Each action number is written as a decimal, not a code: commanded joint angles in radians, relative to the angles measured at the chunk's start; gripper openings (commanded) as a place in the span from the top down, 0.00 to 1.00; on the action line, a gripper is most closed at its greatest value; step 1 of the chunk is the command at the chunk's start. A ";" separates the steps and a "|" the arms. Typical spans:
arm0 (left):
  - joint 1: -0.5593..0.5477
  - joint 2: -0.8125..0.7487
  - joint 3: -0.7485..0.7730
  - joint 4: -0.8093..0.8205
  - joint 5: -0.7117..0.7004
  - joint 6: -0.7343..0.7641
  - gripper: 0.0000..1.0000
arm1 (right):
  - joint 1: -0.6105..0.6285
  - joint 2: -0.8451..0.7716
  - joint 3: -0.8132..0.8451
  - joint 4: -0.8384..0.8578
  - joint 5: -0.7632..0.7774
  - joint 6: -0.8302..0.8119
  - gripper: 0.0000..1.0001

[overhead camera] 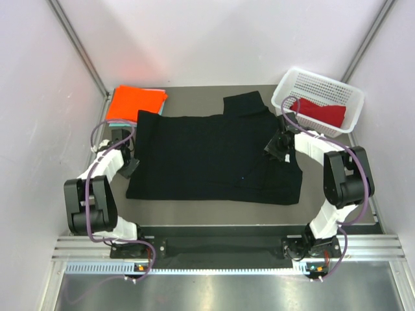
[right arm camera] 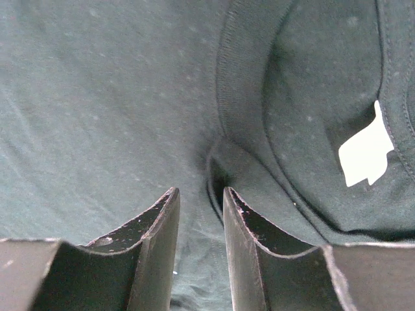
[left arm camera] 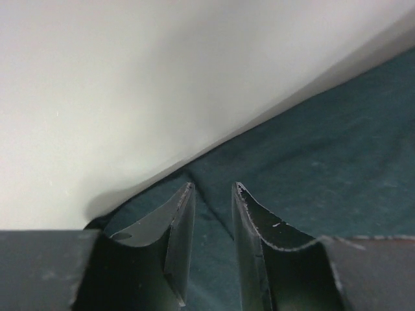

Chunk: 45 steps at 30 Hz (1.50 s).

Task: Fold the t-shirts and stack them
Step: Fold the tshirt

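Four t-shirts in view: one black t-shirt (overhead camera: 207,155) lies spread flat at the table's centre, one orange t-shirt (overhead camera: 136,102) sits folded on one pale teal t-shirt (overhead camera: 111,122) at 10 o'clock, and one dark red t-shirt (overhead camera: 321,111) lies in the single white mesh basket (overhead camera: 318,81) at 2 o'clock. The left gripper (left arm camera: 213,188) sits at the black shirt's 9 o'clock edge and the right gripper (right arm camera: 200,191) by its collar at 2 o'clock. Both have their jaws narrowly parted with nothing seen pinched.

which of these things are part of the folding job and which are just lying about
job: large black cloth t-shirt, folded bright orange cloth tee, pale teal tee beneath it, dark red cloth tee
lying about: white plastic mesh basket holding the red tee
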 commanded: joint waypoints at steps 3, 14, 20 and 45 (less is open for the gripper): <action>0.002 0.021 0.028 -0.075 -0.024 -0.120 0.66 | 0.012 -0.013 0.064 0.015 -0.001 -0.032 0.66; -0.021 0.089 0.018 -0.082 -0.041 -0.184 0.66 | 0.012 0.030 0.061 0.028 -0.007 -0.035 0.66; -0.026 0.112 0.025 -0.070 -0.053 -0.184 0.81 | 0.012 0.030 0.059 0.030 -0.001 -0.043 0.66; -0.159 0.144 0.189 -0.223 -0.260 -0.223 1.00 | 0.012 -0.082 0.025 0.018 0.120 -0.043 1.00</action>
